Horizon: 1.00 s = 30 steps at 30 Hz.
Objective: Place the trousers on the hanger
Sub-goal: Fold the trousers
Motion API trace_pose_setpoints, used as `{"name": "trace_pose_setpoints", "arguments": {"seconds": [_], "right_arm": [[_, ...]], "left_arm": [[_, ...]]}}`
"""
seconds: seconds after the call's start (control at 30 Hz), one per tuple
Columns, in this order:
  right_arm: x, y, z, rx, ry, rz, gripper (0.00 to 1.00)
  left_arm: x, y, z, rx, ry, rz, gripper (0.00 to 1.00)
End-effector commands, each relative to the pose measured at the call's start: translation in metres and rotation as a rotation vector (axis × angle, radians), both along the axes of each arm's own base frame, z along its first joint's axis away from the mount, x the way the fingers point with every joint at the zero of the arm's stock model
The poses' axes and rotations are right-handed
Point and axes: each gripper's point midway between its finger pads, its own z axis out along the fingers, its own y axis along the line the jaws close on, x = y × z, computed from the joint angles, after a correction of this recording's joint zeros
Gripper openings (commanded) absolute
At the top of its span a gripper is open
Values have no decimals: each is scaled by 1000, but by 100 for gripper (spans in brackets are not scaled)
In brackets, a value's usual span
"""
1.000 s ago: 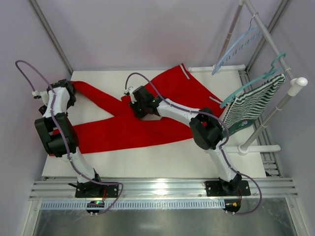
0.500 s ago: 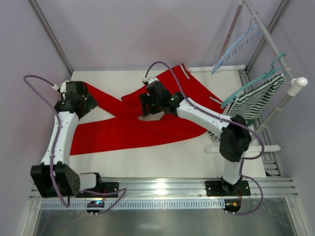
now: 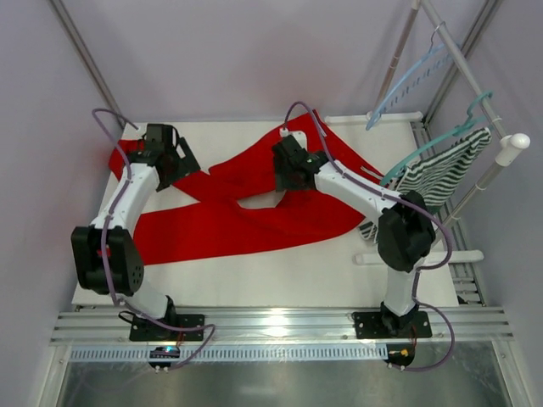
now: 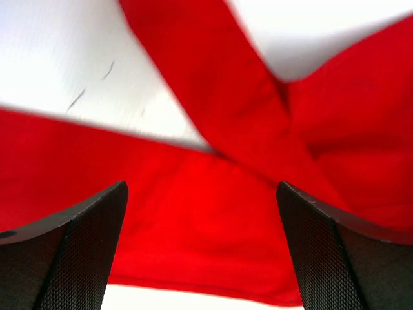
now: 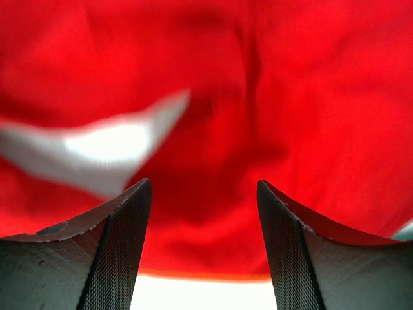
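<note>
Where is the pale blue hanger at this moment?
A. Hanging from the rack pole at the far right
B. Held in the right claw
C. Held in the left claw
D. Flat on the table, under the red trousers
A: the pale blue hanger hangs by its hook from the rack pole, apart from the trousers, which lie on the table.

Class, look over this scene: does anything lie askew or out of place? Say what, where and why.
The trousers lie askew on the table: their two legs cross in an X left of centre, with a bare gap beside the crossing. The hanger hangs empty on the rail, far right.
</note>
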Motion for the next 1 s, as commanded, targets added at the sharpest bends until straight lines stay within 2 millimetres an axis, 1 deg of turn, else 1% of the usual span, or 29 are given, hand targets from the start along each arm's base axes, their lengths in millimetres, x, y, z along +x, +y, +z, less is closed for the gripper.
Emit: {"name": "trace_pose_setpoints", "arguments": {"seconds": [0.0,0.03,0.07,0.1,0.13,0.17,0.2,0.23,0.27,0.3,0.33,0.37,0.4,0.43,0.47,0.5,0.53,0.57,0.6,0.67,0.73,0.77,0.83,0.87,0.9,0.93,0.97], "right_arm": [[77,20,75,57,-235,52,69],[93,21,59,30,-210,34,68],[103,14,54,4,-180,19,68],[124,20,90,56,-244,9,69],[139,10,93,53,-246,-5,68],[151,10,73,36,-212,1,68],[164,15,97,83,-258,14,69],[175,4,93,84,-258,-2,69],[185,4,94,102,-283,3,69],[188,0,81,95,-274,-1,70],[194,-7,75,89,-281,-10,71],[199,-8,59,94,-295,-7,72],[202,-8,52,101,-305,-4,72],[205,-6,44,117,-302,8,72],[207,-4,36,131,-296,18,72],[204,0,20,139,-258,36,72],[199,3,11,146,-226,53,72],[192,12,2,185,-186,93,72],[184,15,-14,197,-148,103,72],[182,17,-23,208,-143,110,72],[179,12,-42,176,-111,106,72],[176,3,-54,137,-85,80,72],[174,-3,-68,107,-56,47,68],[172,-7,-81,94,-28,33,58],[171,-9,-86,89,-21,18,51],[172,-13,-88,85,-18,-2,34],[172,-19,-88,65,-20,-29,26]], "left_arm": [[53,-5,35,-26,-112,-3,95],[61,-6,41,-30,-120,0,95],[73,-7,64,-36,-164,0,95],[81,-8,63,-32,-152,-5,95],[81,-3,66,-8,-138,5,95],[83,3,67,22,-133,23,95],[87,9,74,45,-141,42,95],[88,14,73,60,-133,62,96],[88,22,73,72,-131,87,96],[90,25,70,57,-132,107,96],[89,25,60,48,-117,112,96],[95,24,57,31,-145,126,96],[89,24,35,28,-109,128,95],[87,23,29,19,-114,129,95],[92,20,27,3,-144,124,95],[86,19,18,-2,-126,120,95],[77,16,4,-18,-93,120,94],[72,11,4,-40,-95,107,94],[71,0,3,-86,-99,70,94],[64,-2,0,-92,-90,54,94],[60,2,-2,-67,-75,60,94],[58,4,-6,-53,-64,64,94],[56,8,-12,-33,-44,71,94],[56,10,-15,-24,-37,75,94],[58,11,-19,-18,-27,81,94],[59,12,-24,-15,-15,85,93],[61,12,-26,-14,-9,85,93]]}}
